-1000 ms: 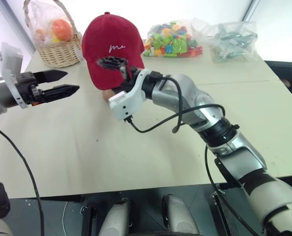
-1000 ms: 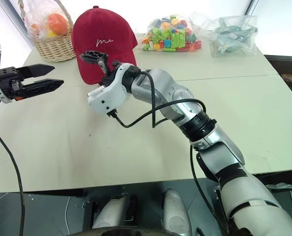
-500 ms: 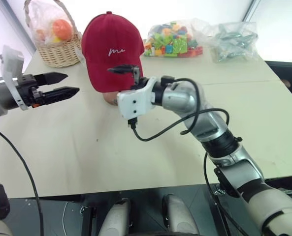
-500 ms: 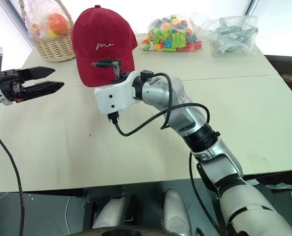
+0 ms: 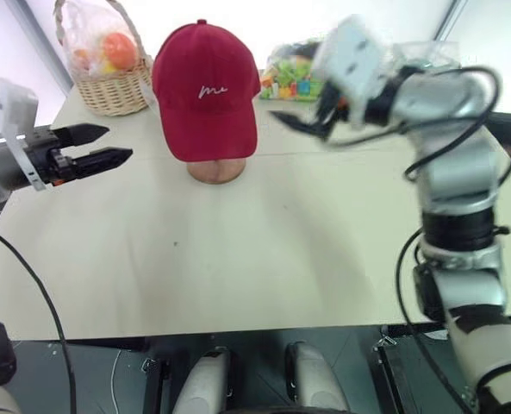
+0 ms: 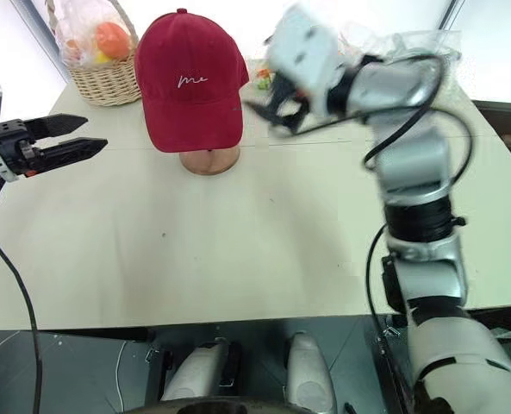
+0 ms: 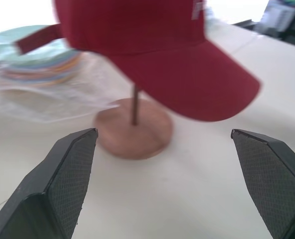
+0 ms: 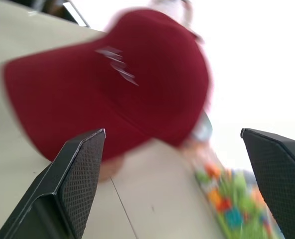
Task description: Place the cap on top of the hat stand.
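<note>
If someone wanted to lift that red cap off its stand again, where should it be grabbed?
Probably the brim, from the front: it juts stiff and clear of the hat stand, thin enough to pinch. The rounded crown of the cap gives no such edge.

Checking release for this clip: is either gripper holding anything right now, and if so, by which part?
Nothing is held. The left gripper and right gripper are both open and apart from the cap, which sits on the hat stand.

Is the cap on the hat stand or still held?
On. The cap sits atop the hat stand; both the right gripper and left gripper are open, apart from it.
</note>
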Available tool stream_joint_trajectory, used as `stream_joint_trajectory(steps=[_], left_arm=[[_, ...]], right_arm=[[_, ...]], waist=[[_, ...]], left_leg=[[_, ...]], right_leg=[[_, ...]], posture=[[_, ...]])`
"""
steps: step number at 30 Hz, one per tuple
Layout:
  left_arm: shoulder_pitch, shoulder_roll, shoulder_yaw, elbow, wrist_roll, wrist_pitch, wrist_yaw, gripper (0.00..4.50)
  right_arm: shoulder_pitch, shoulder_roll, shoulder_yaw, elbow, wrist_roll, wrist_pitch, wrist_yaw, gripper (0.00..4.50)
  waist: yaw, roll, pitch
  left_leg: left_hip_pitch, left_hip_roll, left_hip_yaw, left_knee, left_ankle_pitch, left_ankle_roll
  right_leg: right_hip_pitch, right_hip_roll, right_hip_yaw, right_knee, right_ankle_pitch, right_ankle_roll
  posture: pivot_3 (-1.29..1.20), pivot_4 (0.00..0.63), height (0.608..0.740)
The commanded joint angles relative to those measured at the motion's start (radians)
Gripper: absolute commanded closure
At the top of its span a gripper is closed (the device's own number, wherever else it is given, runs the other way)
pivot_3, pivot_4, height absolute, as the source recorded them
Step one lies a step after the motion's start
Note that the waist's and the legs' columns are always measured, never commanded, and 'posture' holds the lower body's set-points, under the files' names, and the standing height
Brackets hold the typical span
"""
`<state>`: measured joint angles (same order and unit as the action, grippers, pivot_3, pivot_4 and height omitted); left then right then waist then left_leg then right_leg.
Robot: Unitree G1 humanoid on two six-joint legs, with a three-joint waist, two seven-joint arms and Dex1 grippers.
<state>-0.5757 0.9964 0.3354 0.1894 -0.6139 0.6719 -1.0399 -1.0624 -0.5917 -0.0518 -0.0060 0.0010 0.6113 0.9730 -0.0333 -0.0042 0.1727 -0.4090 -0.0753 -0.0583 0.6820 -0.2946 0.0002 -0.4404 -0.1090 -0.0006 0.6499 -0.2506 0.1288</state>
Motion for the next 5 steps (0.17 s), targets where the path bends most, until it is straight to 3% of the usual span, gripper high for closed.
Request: stream_joint_trajectory(steps=[1, 5], left_arm=[[0.044, -0.023, 0.062, -0.001, 0.032, -0.043, 0.083, 0.0], [0.117, -0.055, 0.09, -0.017, 0.049, -0.066, 0.142, 0.0]], right_arm=[[0.01, -0.1, -0.118, 0.104, 0.121, 0.03, 0.065, 0.04], [0.08, -0.201, -0.145, 0.208, 0.162, -0.038, 0.107, 0.04]], waist=[[0.002, 0.0, 0.0], [0.003, 0.0, 0.0]], left_leg=[[0.0, 0.0, 0.0, 0.0, 0.0, 0.0], [0.0, -0.001, 0.001, -0.001, 0.0, 0.0]], right_leg=[[0.0, 0.0, 0.0, 0.0, 0.0, 0.0], [0.0, -0.002, 0.0, 0.0, 0.0, 0.0]], posture=[[0.0, 0.15, 0.74], [0.0, 0.15, 0.74]])
